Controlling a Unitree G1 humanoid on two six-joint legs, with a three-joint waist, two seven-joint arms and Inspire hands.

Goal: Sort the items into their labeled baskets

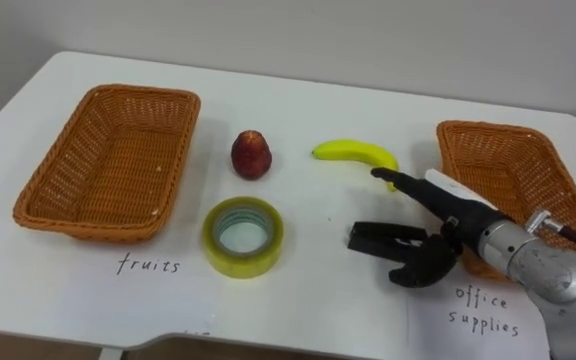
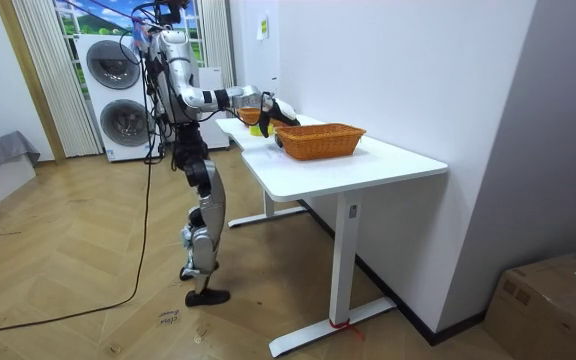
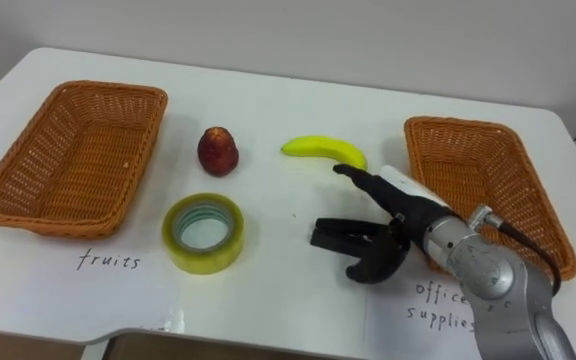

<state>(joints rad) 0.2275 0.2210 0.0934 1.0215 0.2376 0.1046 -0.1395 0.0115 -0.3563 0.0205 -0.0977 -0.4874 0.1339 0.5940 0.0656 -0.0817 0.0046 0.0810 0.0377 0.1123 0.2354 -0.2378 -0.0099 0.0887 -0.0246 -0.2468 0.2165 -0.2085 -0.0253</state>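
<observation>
Nothing sorted yet. Fruit basket (image 1: 108, 160) at 9 o'clock on the table (image 1: 308, 100) and supply basket (image 1: 513, 180) at 3 o'clock both look empty. Fruits label (image 1: 150, 265) and supplies label (image 1: 483, 308) at each basket's 6 o'clock fix which is which.

Loose items sit mid-table between the baskets, probably so either arm can reach. Red fruit (image 1: 251, 154) is an apple or a peach, can't tell. Banana (image 1: 353, 152) is at its 3 o'clock, tape (image 1: 243, 236) at its 6 o'clock, lying flat.

Right hand (image 1: 433, 245) is near the banana, at its 5 o'clock, holding nothing. Fingers are apart, thumb out toward 9 o'clock, one finger stretched to the banana's near end. Touching or just short, can't tell.

My read: it's lining up on the black stapler, the item closest to that arm. The stapler belongs at 3 o'clock, so a short carry.

Room view: robot stands at the table edge, arm out over it.
</observation>
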